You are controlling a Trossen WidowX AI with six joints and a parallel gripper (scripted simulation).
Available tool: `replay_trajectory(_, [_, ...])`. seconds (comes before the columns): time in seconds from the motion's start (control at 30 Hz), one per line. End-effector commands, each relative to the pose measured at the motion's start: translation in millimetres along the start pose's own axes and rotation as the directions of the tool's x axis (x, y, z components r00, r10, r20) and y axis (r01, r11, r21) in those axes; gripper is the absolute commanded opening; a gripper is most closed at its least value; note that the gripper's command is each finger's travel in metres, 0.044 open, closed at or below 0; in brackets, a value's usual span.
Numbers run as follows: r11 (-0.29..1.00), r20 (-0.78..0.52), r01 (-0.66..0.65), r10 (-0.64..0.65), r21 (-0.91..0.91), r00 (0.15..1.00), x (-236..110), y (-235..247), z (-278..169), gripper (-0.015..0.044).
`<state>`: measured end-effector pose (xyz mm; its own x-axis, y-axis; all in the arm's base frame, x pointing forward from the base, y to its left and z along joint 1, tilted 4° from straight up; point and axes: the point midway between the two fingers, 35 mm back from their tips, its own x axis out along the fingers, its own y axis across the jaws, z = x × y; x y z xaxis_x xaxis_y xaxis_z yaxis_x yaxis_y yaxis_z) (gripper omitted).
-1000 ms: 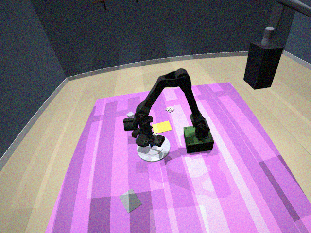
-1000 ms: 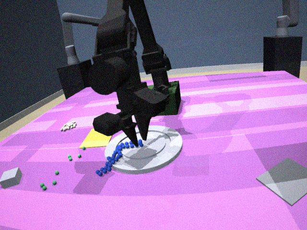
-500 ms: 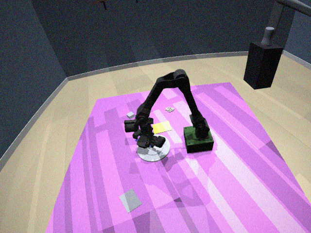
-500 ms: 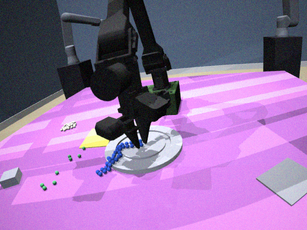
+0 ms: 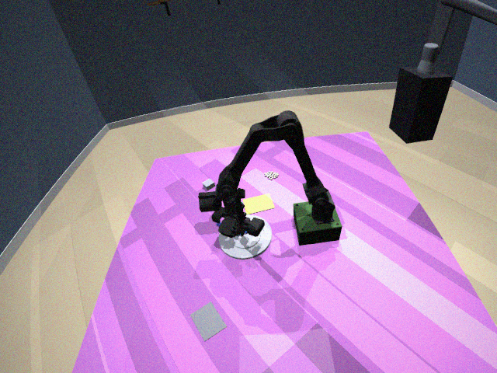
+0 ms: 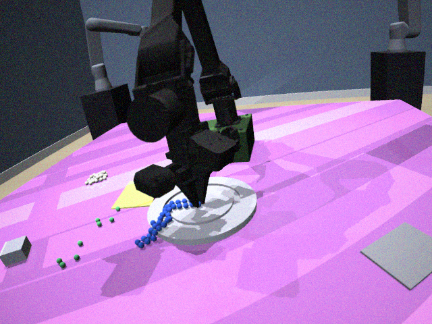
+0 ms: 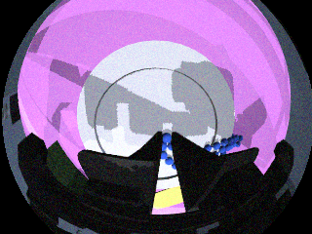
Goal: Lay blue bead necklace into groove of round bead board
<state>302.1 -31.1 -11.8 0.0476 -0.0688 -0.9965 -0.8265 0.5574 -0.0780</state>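
The blue bead necklace (image 6: pixel 161 218) lies draped over the near-left edge of the round bead board (image 6: pixel 240 212) — one end up on the white disc, right at the fingertips, the other end trailing off the rim onto the pink mat (image 6: pixel 314 174). Through the wrist camera a short run of blue beads (image 7: pixel 168 150) sits in the narrow slot between the two dark fingers, and more beads bunch just to the right of them. The gripper (image 6: pixel 196 201) points straight down onto the board, tips touching the surface near the middle, well inside the circular groove (image 6: pixel 228 209), and its jaws are clenched on the necklace's end beads. The groove itself carries beads only where the necklace crosses it.

Out from the jaws — a yellow sheet (image 6: pixel 130 198) lies flat just behind the board, partly hidden by the wrist. Loose green beads (image 6: pixel 79 243) are scattered on the mat off to the left, a small pile of white beads (image 6: pixel 96 177) farther back, a grey block (image 6: pixel 14 249) at the far left. A flat grey tile (image 6: pixel 403 254) lies well apart to the right. The arm's green base (image 5: pixel 304 231) stands beside the board.
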Motion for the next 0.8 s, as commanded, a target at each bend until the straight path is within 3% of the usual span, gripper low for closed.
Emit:
replay_trajectory(0.0, [1.0,0.001,0.001,-0.001,0.0,1.0,-0.4,-0.3,0.1,0.0])
replay_trajectory(0.5, [1.0,0.001,0.001,-0.001,0.0,1.0,-0.9,-0.3,0.1,0.0])
replay_trajectory(0.77, [1.0,-0.005,-0.001,0.001,-0.005,1.0,-23.1,0.1,-0.7,0.0])
